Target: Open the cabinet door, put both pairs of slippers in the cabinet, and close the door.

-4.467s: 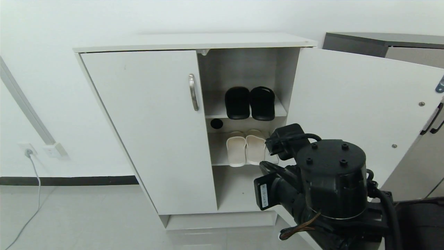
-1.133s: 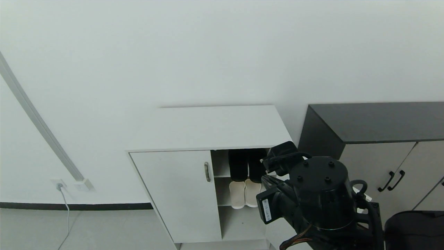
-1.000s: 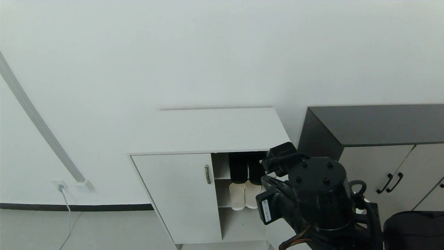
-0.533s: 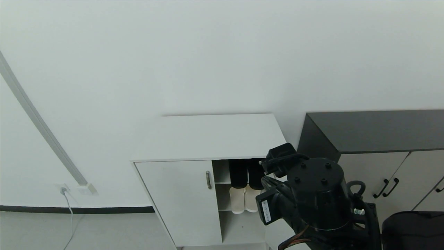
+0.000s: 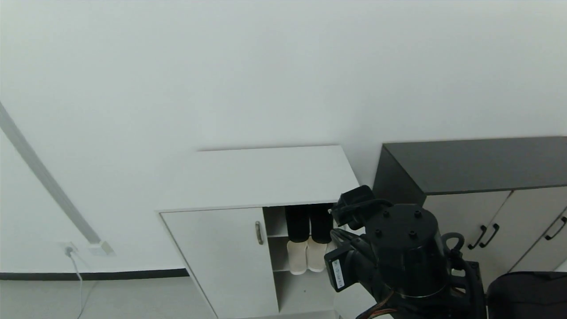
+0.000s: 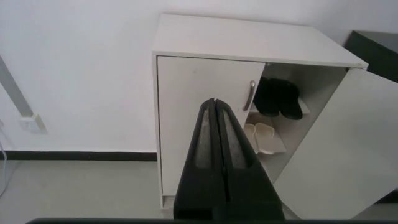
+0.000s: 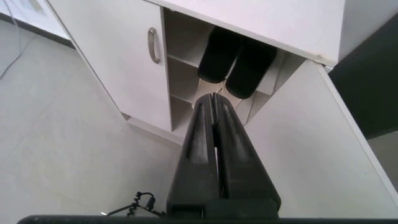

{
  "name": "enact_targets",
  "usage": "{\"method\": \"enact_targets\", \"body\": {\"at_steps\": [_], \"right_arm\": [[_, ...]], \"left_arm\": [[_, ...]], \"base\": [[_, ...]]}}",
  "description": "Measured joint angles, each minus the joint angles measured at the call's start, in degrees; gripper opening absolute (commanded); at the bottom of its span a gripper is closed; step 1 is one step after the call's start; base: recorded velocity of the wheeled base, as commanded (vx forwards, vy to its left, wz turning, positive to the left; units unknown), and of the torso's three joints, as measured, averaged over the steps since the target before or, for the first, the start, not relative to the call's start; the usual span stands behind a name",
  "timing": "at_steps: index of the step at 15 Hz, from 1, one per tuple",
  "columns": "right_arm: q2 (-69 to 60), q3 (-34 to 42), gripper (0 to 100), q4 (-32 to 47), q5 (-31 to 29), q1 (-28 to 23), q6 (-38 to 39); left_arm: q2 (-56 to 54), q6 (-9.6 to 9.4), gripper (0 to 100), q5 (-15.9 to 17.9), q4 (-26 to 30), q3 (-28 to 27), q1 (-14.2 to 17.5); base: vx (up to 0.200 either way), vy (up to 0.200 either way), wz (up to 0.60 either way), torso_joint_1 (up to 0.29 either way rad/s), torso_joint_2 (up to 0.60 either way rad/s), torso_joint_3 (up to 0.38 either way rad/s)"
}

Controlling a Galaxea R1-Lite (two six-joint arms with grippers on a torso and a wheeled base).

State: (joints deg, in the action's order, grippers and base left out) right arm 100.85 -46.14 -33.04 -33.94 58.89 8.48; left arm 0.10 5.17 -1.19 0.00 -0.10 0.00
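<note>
My left gripper (image 6: 215, 104) is pinched together, empty. My head camera has pulled back from the cabinet (image 5: 261, 177). The black slippers (image 5: 308, 223) and white slippers (image 5: 304, 256) stay shelved and the door (image 6: 339, 149) stands open. The right gripper (image 7: 213, 98) is together too, so only closing remains.

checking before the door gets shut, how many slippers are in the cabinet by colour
black slide slippers: 2
cream slide slippers: 2
total: 4
</note>
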Motion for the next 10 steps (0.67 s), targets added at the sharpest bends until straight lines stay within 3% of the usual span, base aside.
{"method": "enact_targets", "body": {"at_steps": [2, 9, 10], "right_arm": [[0.00, 0.00, 0, 0.02, 0.00, -0.16, -0.01], [-0.05, 0.00, 0, 0.04, 0.02, -1.38, -0.26], [-0.05, 0.00, 0, 0.00, -0.02, -1.56, -0.26]], "left_arm": [[0.00, 0.00, 0, -0.02, 0.02, 0.00, 0.00], [0.00, 0.11, 0, 0.00, 0.00, 0.00, 0.00], [0.00, 0.13, 0, 0.00, 0.00, 0.00, 0.00]], "base": [[0.000, 0.000, -0.60, 0.017, 0.00, -0.002], [0.000, 0.000, 0.00, 0.000, 0.00, 0.000], [-0.200, 0.000, 0.00, 0.002, 0.00, 0.002]]}}
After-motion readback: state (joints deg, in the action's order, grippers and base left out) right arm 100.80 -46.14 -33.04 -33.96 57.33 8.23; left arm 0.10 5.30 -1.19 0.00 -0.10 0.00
